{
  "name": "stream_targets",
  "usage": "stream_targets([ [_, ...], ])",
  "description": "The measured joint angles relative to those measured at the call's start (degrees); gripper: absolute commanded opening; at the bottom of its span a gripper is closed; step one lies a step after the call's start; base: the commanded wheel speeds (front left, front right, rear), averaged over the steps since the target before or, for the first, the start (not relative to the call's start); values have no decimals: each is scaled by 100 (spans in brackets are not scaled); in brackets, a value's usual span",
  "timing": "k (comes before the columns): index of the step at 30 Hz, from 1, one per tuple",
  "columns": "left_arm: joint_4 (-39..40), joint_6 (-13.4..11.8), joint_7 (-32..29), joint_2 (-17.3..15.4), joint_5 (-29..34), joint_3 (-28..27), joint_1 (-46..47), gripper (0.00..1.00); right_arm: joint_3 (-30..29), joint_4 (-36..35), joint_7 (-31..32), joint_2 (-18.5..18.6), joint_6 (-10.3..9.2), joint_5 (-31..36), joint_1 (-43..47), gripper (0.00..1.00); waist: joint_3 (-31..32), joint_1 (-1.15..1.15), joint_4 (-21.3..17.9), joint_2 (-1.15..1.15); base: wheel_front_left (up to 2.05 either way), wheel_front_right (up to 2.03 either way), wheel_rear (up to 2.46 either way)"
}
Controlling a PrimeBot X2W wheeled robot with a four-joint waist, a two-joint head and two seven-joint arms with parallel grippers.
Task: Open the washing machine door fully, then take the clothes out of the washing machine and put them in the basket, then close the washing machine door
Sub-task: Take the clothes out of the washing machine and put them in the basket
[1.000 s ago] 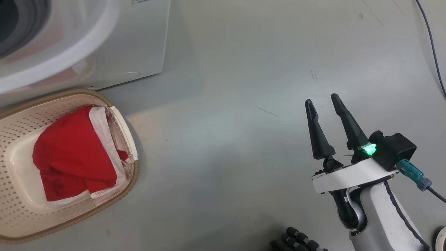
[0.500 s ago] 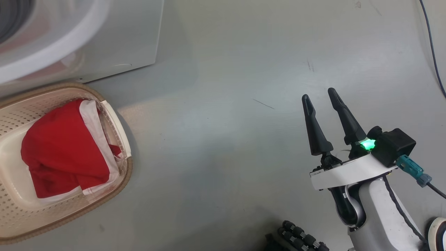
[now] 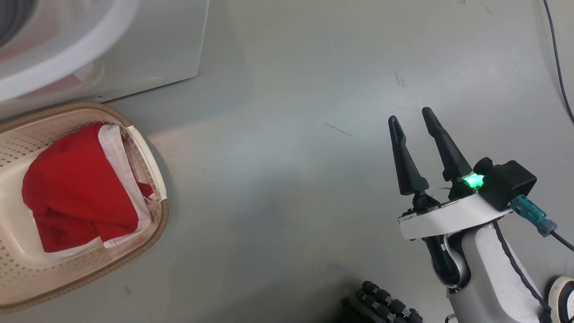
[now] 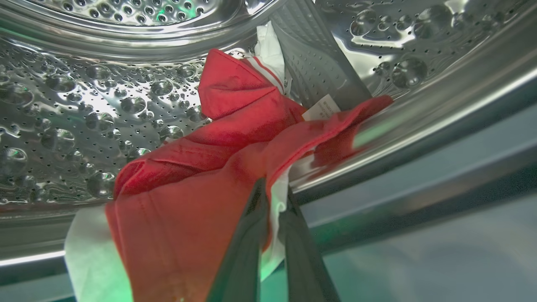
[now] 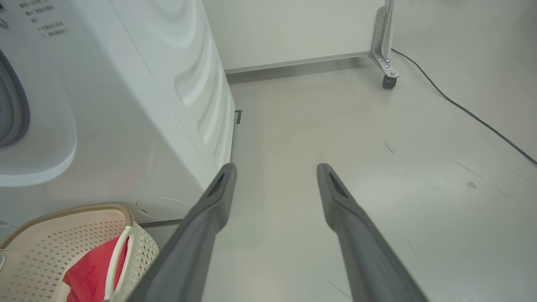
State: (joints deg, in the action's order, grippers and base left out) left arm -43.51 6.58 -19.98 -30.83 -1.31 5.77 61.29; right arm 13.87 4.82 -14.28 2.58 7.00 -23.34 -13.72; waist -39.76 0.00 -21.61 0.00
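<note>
Inside the steel drum (image 4: 84, 105) of the washing machine (image 3: 157, 45), my left gripper (image 4: 272, 188) is shut on the white-lined edge of red clothes (image 4: 188, 201) that drape over the drum's lip. More red clothes (image 3: 76, 188) lie in the cream basket (image 3: 152, 233) on the floor in front of the washer. My right gripper (image 3: 410, 115) hangs open over bare floor, far to the right of the basket. The right wrist view has that gripper (image 5: 275, 167) open too, with the washing machine (image 5: 138, 105) and basket (image 5: 63, 209) at the left. The washing machine door is out of view.
A black cable (image 3: 556, 58) runs along the floor at the far right. A caster on a metal bracket (image 5: 388, 79) stands by the back wall. A black ribbed part (image 3: 385, 307) sits at the bottom edge. Grey floor lies between basket and right arm.
The head view has shifted, so washer and basket sit further left and higher. My right gripper stays open and stands slightly higher in the picture. My left gripper has shut.
</note>
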Motion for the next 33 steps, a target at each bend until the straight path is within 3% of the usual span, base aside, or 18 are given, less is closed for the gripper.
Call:
stream_targets([
  [16, -416, -49, 786, 434, -19, 140, -25, 0, -127, 137, 0, -1, 0, 21, -48, 100, 342, 0, 190, 0, 0, 0, 0],
  [33, -854, -38, 1848, 1191, -247, 368, -640, 0, -334, 311, 0, 138, 0, 187, -48, 100, 1196, 0, 657, 0, 0, 0, 0],
])
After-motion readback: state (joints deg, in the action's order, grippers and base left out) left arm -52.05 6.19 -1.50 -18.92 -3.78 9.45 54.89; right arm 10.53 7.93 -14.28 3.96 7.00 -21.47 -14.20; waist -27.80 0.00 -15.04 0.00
